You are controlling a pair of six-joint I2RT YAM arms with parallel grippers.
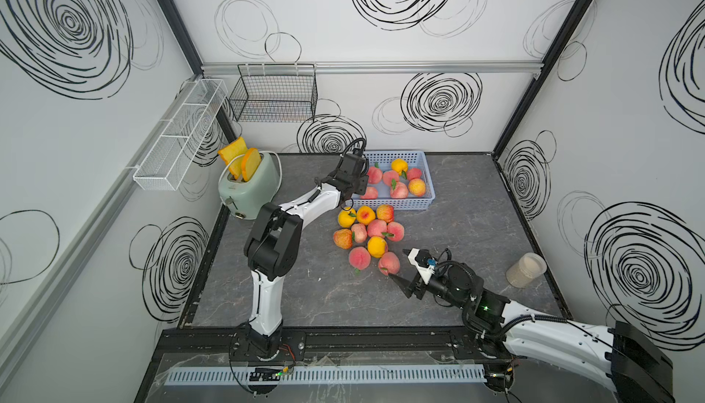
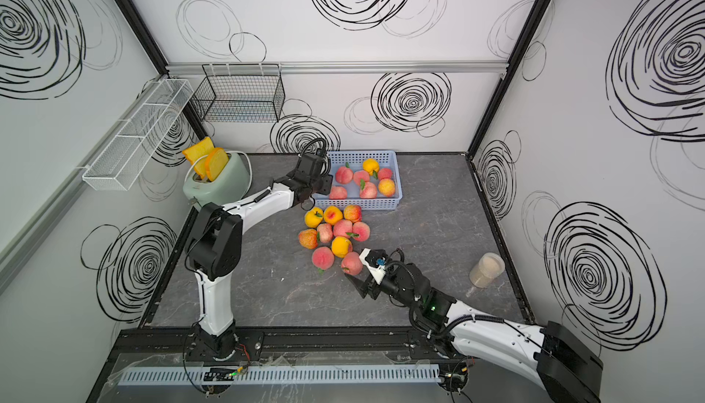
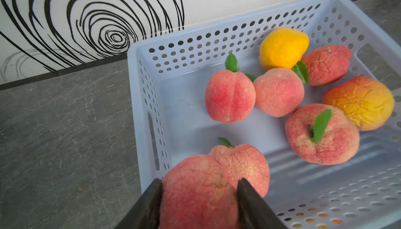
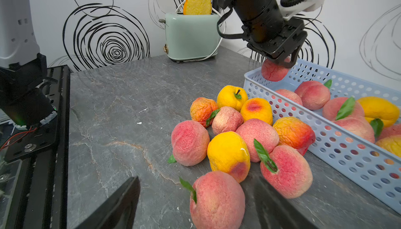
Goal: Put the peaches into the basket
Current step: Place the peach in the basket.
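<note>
A light blue perforated basket (image 1: pixel 393 203) (image 3: pixel 195 37) stands at the back of the table with several peaches (image 1: pixel 398 190) in it. My left gripper (image 1: pixel 350 191) (image 3: pixel 198 182) hangs over the basket's near-left corner, shut on a pink peach (image 3: pixel 195 195) (image 4: pixel 274 71). Several more peaches (image 1: pixel 366 235) (image 2: pixel 332 229) lie piled on the table in front of the basket. My right gripper (image 1: pixel 398 263) (image 4: pixel 196 182) is open at the pile's near edge. A pink peach (image 4: pixel 217 199) (image 1: pixel 388 263) lies on the table between its spread fingers, apart from both.
A mint toaster (image 1: pixel 250 187) with bread slices stands at the back left. A clear jar (image 1: pixel 525 269) lies near the table's right edge. A black wire basket (image 1: pixel 274 95) and a white mesh shelf (image 1: pixel 179 137) hang on the walls.
</note>
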